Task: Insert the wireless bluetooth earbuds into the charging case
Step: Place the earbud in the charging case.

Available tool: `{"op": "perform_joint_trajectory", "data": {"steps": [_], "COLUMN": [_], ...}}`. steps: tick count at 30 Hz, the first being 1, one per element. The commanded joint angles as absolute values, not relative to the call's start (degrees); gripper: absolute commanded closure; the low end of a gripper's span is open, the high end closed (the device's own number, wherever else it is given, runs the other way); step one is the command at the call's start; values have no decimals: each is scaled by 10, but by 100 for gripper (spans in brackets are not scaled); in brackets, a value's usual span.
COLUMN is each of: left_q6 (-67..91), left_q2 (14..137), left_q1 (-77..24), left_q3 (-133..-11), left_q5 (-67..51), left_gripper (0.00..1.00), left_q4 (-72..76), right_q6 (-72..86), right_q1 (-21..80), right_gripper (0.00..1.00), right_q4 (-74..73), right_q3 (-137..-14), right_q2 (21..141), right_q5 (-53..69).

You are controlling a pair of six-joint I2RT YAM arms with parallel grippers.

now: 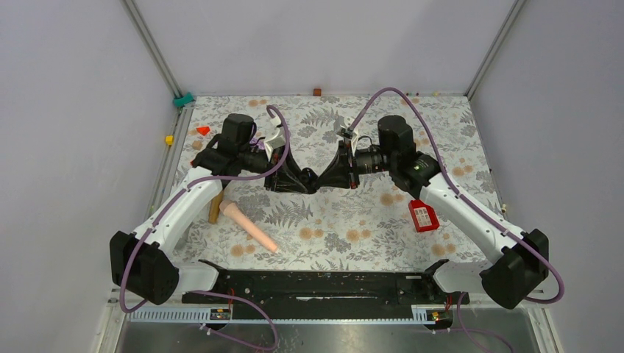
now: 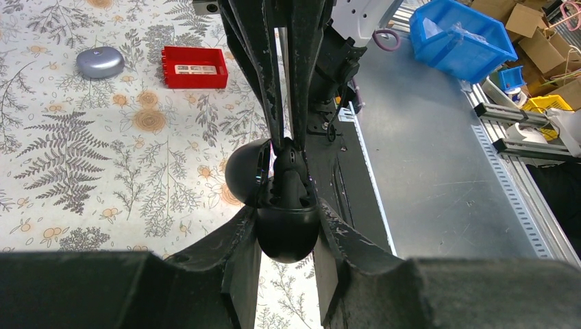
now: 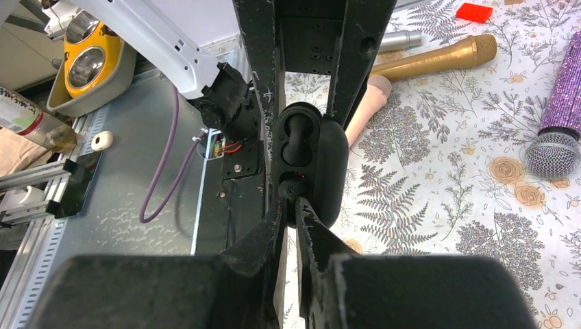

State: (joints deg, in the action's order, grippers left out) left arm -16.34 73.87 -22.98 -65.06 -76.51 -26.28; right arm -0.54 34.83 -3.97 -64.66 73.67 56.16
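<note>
Wireless bluetooth earbud (image 3: 298, 133), black and stemmed, sits in one well of the black oval charging case (image 3: 332, 171), whose lid hangs open to one side. The well nearer the right claw (image 3: 294, 205) shows only reddish glints. That claw is drawn narrow, its tips almost together at the rim of the case. Whether they pinch anything cannot be told. The left claw (image 2: 288, 226) comes from the opposite end and clamps the rounded body of the case between its two fingers. From above, both claws meet tip to tip over the middle of the fern-and-flower patterned tabletop (image 1: 471, 132), with the case between them. Near the left arm lie a pale pink microphone (image 1: 250, 226) and a gold microphone (image 3: 431, 58), the pink one angled toward the black rail at the near edge (image 1: 316, 283). A purple glitter microphone with a silver mesh head (image 3: 555, 116) lies farther off. A red rectangular box (image 1: 423, 215) rests just beside the right forearm, and a small grey dome (image 2: 100, 62) sits near it. Plain grey walls (image 1: 309, 44) close the tabletop at the left, back and right.
</note>
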Motion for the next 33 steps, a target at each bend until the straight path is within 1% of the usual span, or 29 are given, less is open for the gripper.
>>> {"op": "perform_joint_trajectory", "data": {"steps": [1,5,13,23,26,28,30,33], "left_q6": [-171,-170,-171,-171,-171,-172,-172,-171], "left_q2": [722,721,722,721,721,721,721,721], "left_q1": [-230,-230,-230,-230,-230,-230,-230,-230], "left_q3": [-650,-650,-649,-649,-649,-649,-648,-649], "left_q5": [-797,-798,-798,-797,-797,-797,-797,-798], "left_gripper": [84,84,84,84,84,84,84,84], "left_q4": [-245,-246,-245,-245,-245,-245,-244,-245], "right_q6": [-4,17,71,68,57,48,34,9], "right_q1": [354,355,356,357,360,361,361,361], "right_gripper": [94,94,94,93,90,85,81,78], "right_q4": [-8,-5,66,61,46,30,10,-40], "right_q3": [-639,-636,-618,-621,-627,-637,-648,-664], "right_q2": [739,742,752,757,760,758,754,743], "right_q5": [547,546,548,549,553,556,561,564]}}
